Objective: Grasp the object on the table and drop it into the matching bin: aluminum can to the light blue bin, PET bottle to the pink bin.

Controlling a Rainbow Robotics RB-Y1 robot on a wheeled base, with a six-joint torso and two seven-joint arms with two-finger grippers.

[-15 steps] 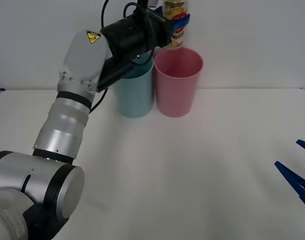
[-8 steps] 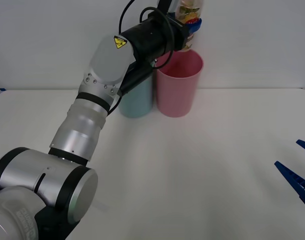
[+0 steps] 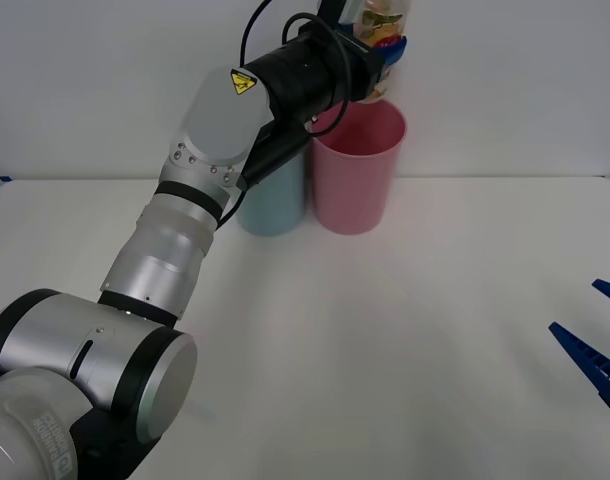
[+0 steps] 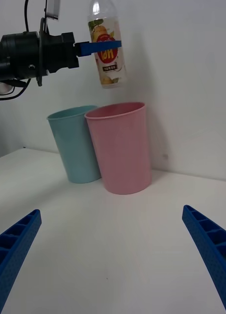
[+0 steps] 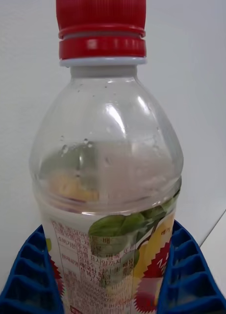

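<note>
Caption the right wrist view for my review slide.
Left gripper holds the PET bottle above the pink bin.

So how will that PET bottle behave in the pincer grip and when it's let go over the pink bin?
The PET bottle looks empty, so it is probably light for its size. Its clear thin wall may flex under the left pincer, clamped across the label. It hangs upright above the pink bin; released, it would likely drop in and rattle rather than break.
</note>
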